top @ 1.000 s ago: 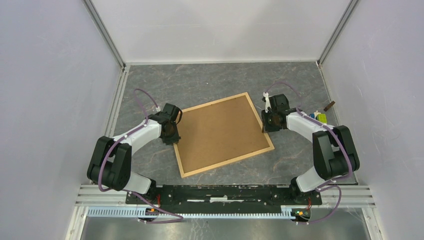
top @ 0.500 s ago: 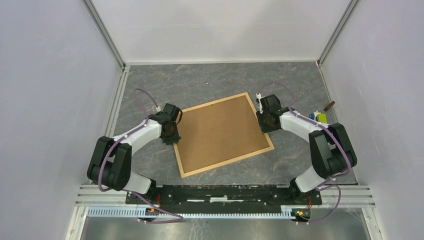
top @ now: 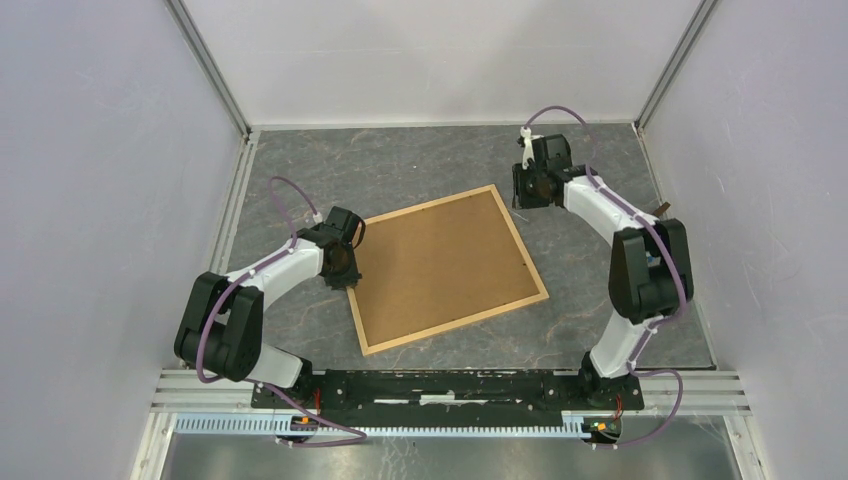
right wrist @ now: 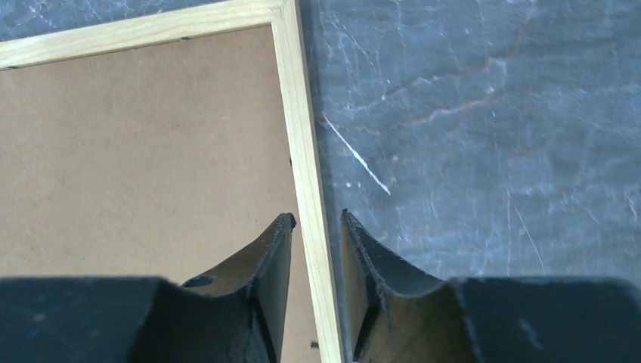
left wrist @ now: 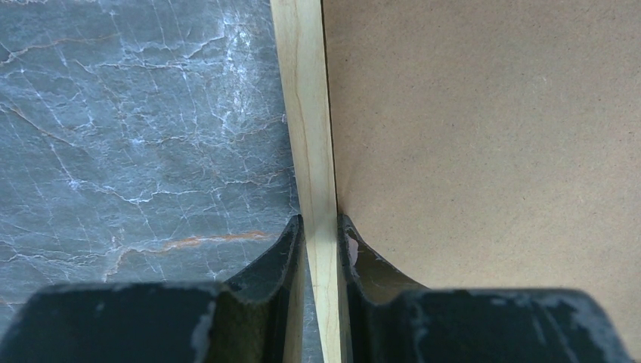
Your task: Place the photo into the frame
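Your large rectangular frame of thin light natural wood (top: 449, 323) lies flat, back side up, in the middle of the bench (top: 400, 170). It is turned skew to the bench edges, so its far rail climbs toward the right and one corner points to the far right. From above its near and far rails look clearly longer than its side rails, so its long axis runs roughly left to right. A plain brown backing board (top: 440, 265) fills it.

The bench is dark grey marbled stone with pale veins and a thin white scratch (right wrist: 355, 155). Plain pale walls (top: 440, 60) enclose it on three sides.

You have one frame, one board and two arms. Your left pincer (left wrist: 320, 221) is clenched on the frame's left rail (left wrist: 306, 113), one finger on each side. Your right pincer (right wrist: 317, 215) hangs released over the right rail (right wrist: 302, 151) near the far right corner, its fingers apart and grasping nothing.
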`<control>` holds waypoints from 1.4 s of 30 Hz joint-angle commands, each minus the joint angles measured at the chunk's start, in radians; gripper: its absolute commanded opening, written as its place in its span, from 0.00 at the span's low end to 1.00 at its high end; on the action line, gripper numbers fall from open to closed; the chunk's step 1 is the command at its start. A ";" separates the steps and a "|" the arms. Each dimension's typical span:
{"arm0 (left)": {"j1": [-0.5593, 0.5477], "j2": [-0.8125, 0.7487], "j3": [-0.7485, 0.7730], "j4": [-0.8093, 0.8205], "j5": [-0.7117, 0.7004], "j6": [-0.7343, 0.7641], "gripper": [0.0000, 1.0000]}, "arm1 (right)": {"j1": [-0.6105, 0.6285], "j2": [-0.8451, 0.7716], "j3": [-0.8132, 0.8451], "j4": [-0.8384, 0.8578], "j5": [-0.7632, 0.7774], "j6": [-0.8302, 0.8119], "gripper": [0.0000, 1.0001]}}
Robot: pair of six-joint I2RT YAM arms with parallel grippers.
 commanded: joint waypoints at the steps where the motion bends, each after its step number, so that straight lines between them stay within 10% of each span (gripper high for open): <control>1: -0.011 0.016 0.011 -0.026 -0.002 0.054 0.02 | 0.001 0.106 0.113 -0.024 -0.039 -0.018 0.34; 42: -0.021 0.030 0.010 -0.011 0.019 0.056 0.02 | 0.022 0.269 0.123 -0.014 -0.049 -0.035 0.26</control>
